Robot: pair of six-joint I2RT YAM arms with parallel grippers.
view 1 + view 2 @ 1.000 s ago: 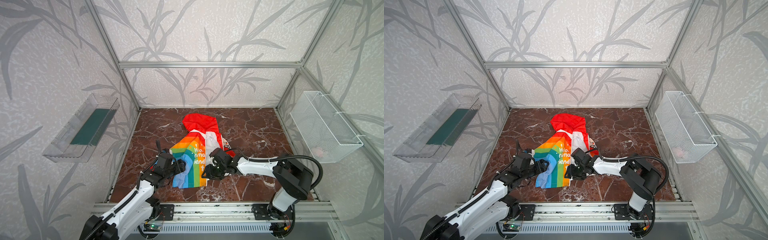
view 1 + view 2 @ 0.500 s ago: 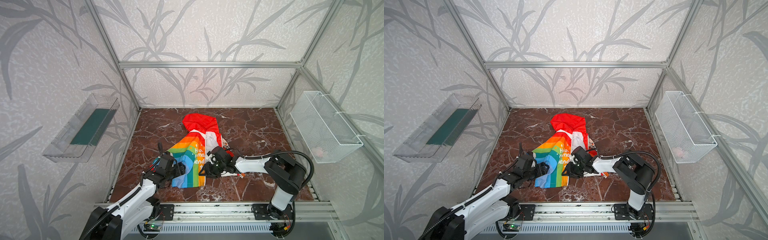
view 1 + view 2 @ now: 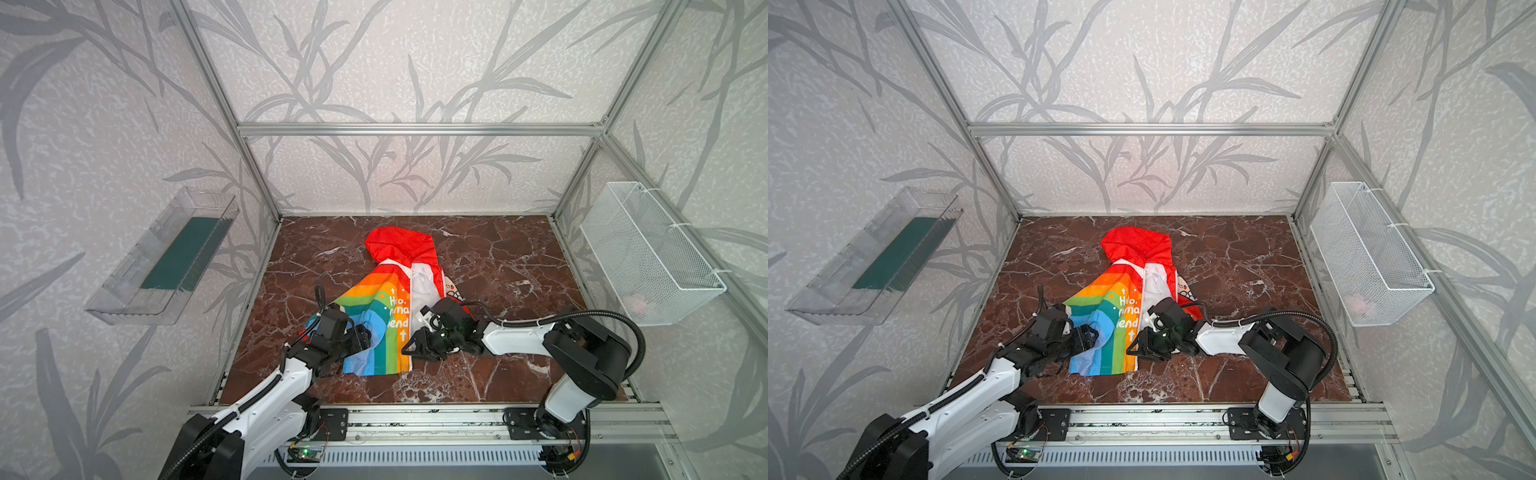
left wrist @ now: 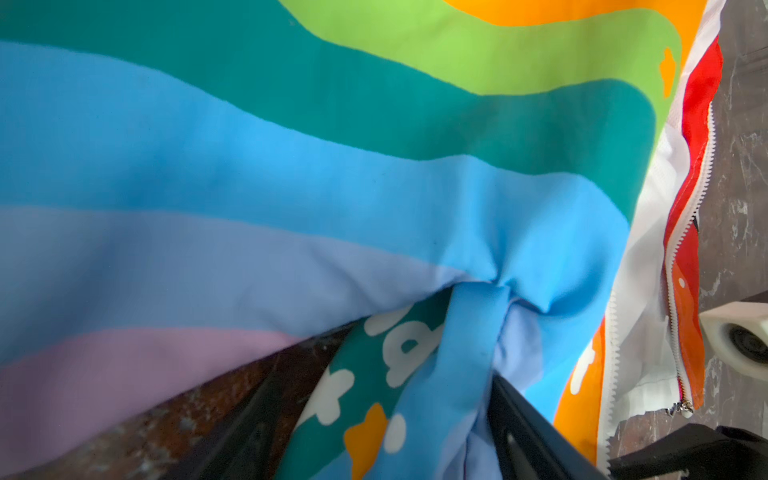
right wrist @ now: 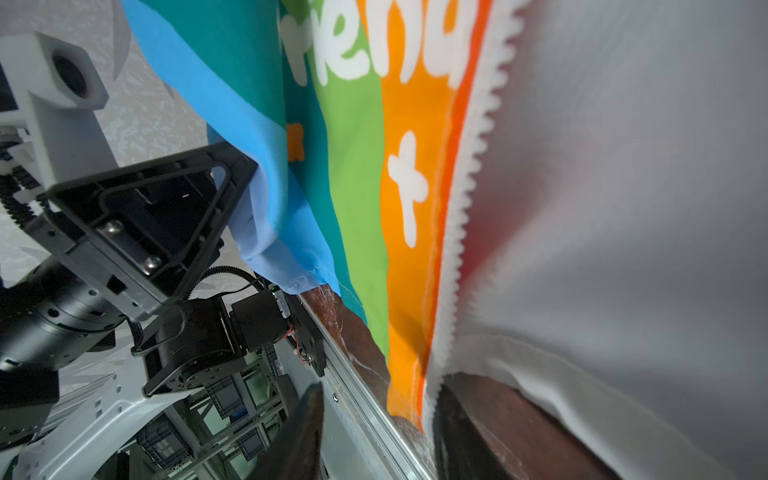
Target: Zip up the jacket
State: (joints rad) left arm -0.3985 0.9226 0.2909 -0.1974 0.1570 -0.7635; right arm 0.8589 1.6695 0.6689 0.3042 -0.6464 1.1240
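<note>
Zipper edge (image 5: 460,208) of the jacket (image 3: 386,345), laid hem-to-hood away from the right gripper (image 3: 410,350), is straddled at the hem by its parted jaws; a blue fold lies between the left gripper's open jaws.

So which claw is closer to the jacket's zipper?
The right. The right gripper sits at the bottom end of the zipper, jaws either side of that edge. The left gripper is open at the blue stripes of the jacket, several stripes away.

place: robot lab cell | evidence: aluminium frame (image 3: 415,129) around marble-look tabletop (image 3: 498,257), leaf-print panels (image 3: 415,62) behind it, arm-mounting rail (image 3: 415,419) along its near edge, wire basket (image 3: 648,253) right of it, clear tray (image 3: 162,257) left
</note>
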